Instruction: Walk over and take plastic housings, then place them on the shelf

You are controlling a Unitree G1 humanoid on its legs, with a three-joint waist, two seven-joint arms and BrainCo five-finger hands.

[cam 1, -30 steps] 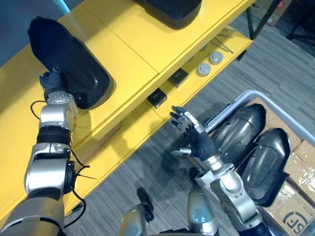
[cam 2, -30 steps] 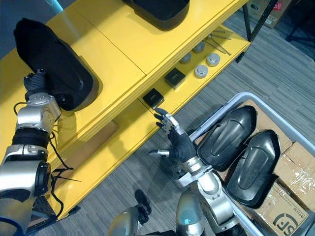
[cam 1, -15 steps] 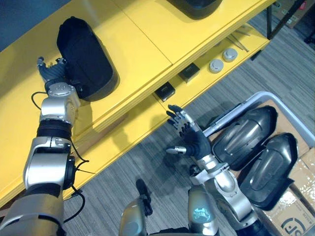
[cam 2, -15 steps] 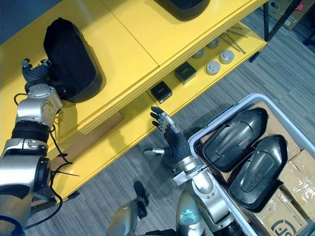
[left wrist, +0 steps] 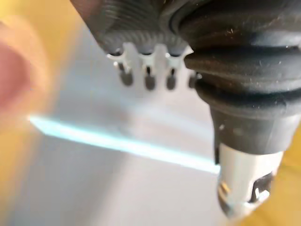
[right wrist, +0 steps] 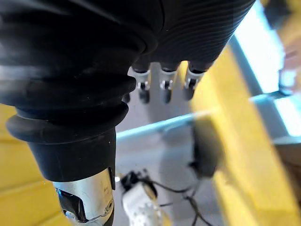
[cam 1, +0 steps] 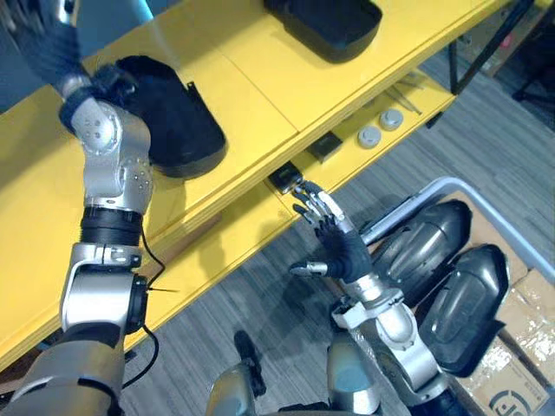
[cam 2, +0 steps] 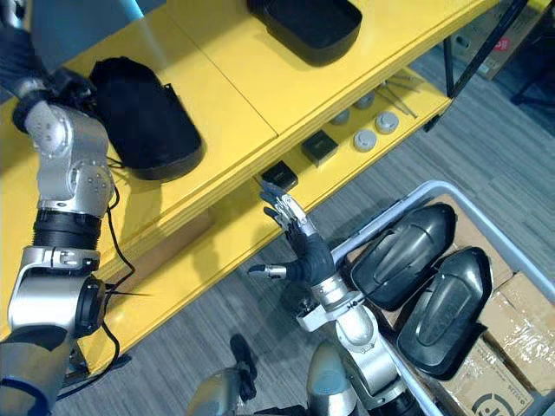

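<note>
Here, housing (cam 1: 173,121) rests on shelf (cam 1: 260,74), clear of the left hand (cam 1: 42,48), fingers (left wrist: 149,81) straight.

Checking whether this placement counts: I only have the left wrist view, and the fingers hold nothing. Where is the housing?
Observer: A black plastic housing lies on top of the yellow shelf, beside the raised left hand.
Operator: Any others up there?
Observer: Yes, a second housing lies farther along the same shelf top.
Operator: And the right hand?
Observer: The right hand is open and empty, beside a grey bin that holds two more housings.
</note>
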